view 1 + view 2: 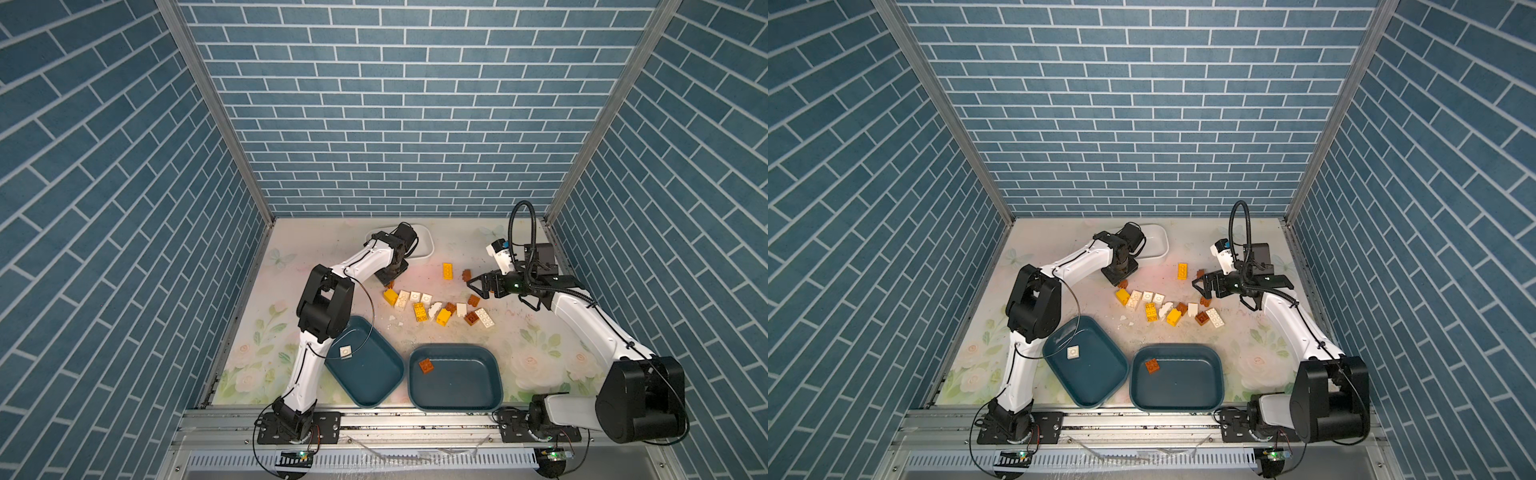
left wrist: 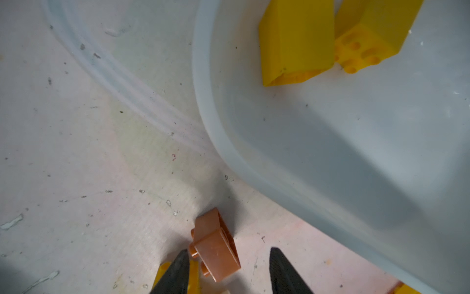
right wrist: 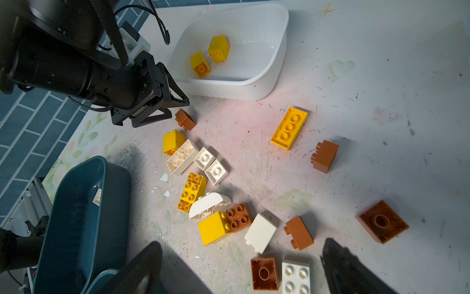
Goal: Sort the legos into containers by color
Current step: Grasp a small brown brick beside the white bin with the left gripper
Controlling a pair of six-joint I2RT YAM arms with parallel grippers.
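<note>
Straddling the brown brick [image 2: 216, 249], the left gripper [image 2: 229, 250] stands part-open, clamping nothing yet. That brick lies tipped on its side just near of the white tub [image 2: 203, 101], well left of the wide-open, empty right gripper [image 1: 473, 289].

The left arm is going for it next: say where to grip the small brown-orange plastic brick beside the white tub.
The brown-orange brick lies tipped on its side, studs pointing sideways. Probably best: left gripper comes straight down and pinches its two smooth parallel walls, not the studded face, staying off the white tub.
</note>
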